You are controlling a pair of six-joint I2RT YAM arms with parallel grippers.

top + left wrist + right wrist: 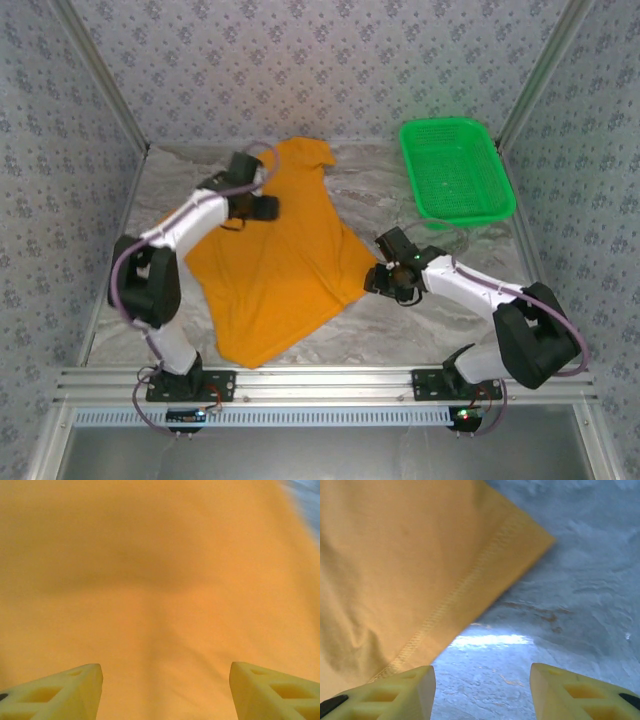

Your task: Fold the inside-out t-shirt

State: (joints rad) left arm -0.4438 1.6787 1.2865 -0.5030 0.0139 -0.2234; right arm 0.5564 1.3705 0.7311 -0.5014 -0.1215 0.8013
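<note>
The orange t-shirt (275, 255) lies spread flat on the marbled table, running from the back centre down toward the front left. My left gripper (262, 207) hovers over the shirt's upper left part; in the left wrist view its yellow fingers (60, 692) stand wide apart over plain orange cloth (160, 580), holding nothing. At the shirt's right corner sits my right gripper (385, 280). In the right wrist view its fingers (395, 692) are apart over bare table, with the stitched hem (455, 600) just beside the left finger.
A green mesh basket (457, 170) stands at the back right, with the looped cable of my right arm in front of it. Patterned walls close the back and sides. A metal rail (330, 385) runs along the near edge.
</note>
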